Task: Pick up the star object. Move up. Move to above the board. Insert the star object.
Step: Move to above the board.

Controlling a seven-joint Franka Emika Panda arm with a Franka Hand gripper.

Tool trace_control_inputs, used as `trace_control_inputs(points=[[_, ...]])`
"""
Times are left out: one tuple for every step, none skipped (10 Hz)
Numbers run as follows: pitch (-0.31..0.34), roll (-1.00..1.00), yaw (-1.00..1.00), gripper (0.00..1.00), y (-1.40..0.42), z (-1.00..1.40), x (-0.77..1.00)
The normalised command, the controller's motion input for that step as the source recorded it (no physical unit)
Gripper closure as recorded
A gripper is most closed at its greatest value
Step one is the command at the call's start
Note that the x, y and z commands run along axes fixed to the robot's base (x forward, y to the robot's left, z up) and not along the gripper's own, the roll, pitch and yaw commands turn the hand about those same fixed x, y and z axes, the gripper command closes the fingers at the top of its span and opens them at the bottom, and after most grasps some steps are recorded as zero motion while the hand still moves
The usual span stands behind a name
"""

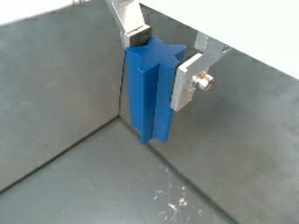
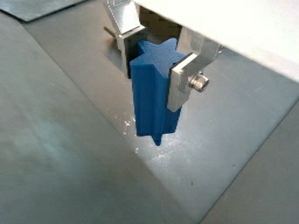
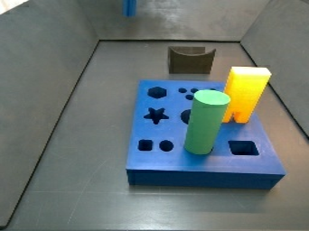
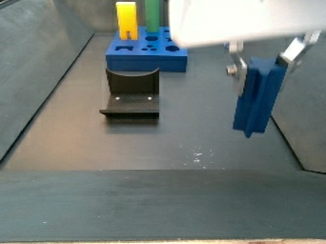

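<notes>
My gripper (image 1: 162,61) (image 2: 156,66) is shut on the top of the star object (image 1: 149,87) (image 2: 149,101), a tall blue ridged prism hanging upright between the silver fingers (image 1: 184,85). In a side view the gripper (image 4: 265,59) holds the star object (image 4: 257,95) above the grey floor, well to one side of the board (image 4: 147,59). In a side view only the star object's lower tip (image 3: 130,7) shows at the frame's upper edge, far from the board (image 3: 205,164) and its star hole (image 3: 154,115).
A green cylinder (image 3: 205,122) (image 4: 152,14) and a yellow-orange block (image 3: 248,93) (image 4: 128,19) stand in the board. A dark brown arch block (image 3: 191,60) (image 4: 132,92) lies on the floor beside the board. Grey walls enclose the floor.
</notes>
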Motion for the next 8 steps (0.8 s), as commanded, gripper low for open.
trace_control_inputs(points=[[0.113, 0.05, 0.03, 1.0, 0.14, 1.0, 0.1], [0.098, 0.05, 0.02, 1.0, 0.1, 0.91, 0.07], [0.091, 0.05, 0.02, 1.0, 0.06, 0.76, 0.04], [0.085, 0.05, 0.02, 1.0, 0.03, 0.56, 0.01], [0.084, 0.05, 0.02, 1.0, 0.02, 0.41, 0.0], [0.083, 0.05, 0.02, 1.0, 0.01, 0.26, 0.0], [-0.284, -0.08, -0.37, 1.0, -1.0, 0.16, 0.14], [-0.283, -0.08, -0.36, 1.0, -1.0, 0.16, 0.14]])
